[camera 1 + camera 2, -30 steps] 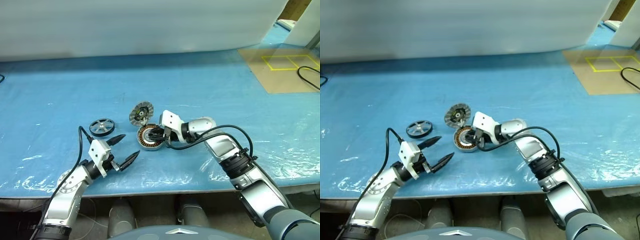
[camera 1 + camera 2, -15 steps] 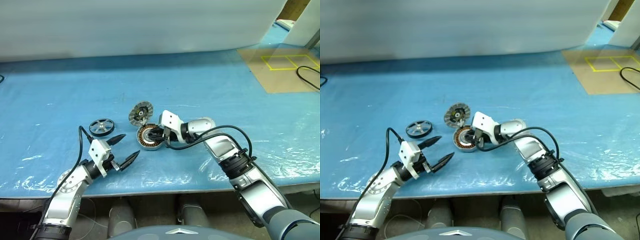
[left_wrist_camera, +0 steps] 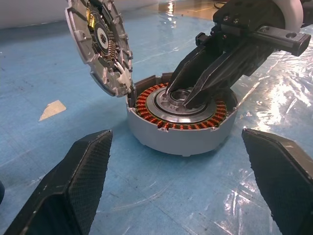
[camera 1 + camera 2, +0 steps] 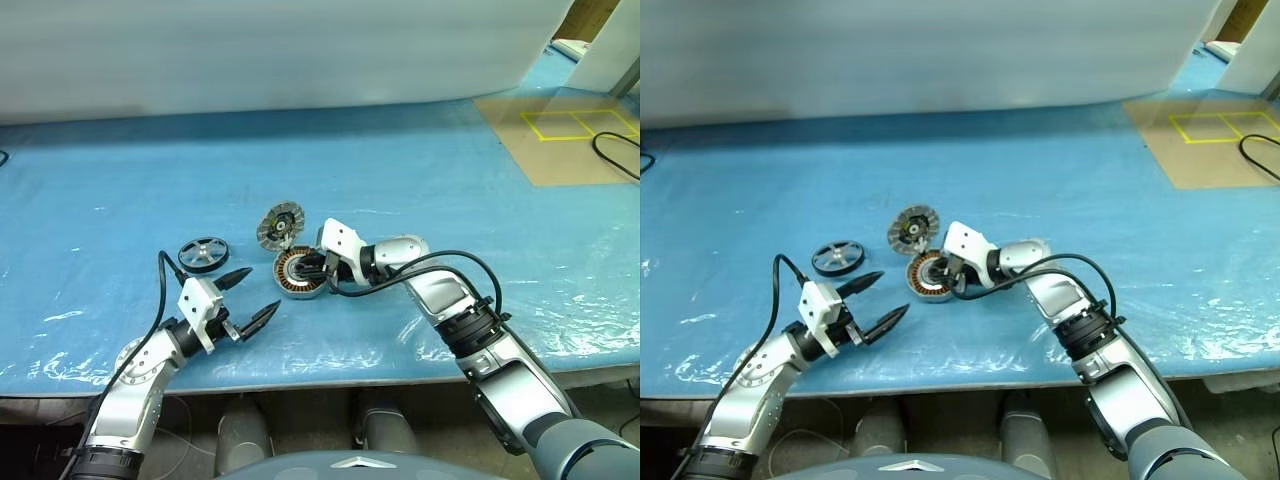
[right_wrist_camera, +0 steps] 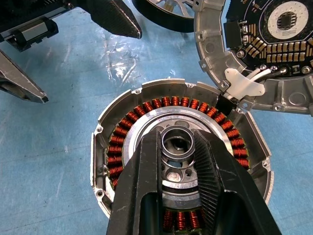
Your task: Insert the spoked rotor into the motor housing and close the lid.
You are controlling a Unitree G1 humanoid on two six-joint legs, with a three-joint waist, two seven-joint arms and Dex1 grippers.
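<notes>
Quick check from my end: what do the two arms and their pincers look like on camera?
Both arms are silver-grey metal with black joint bands and a loose black cable each. The left pincer and right pincer have a white wrist block and two black, tapered fingers with textured pads.

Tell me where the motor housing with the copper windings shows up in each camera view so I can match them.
Left eye view: motor housing, centre of the blue table, at the right gripper.
Right eye view: same spot, just left of that gripper.
Left wrist view: centre, beyond the open left fingers.
Right wrist view: centre, right fingers on its hub.
Shared landmark: the lid, leaning at the housing's rim.
</notes>
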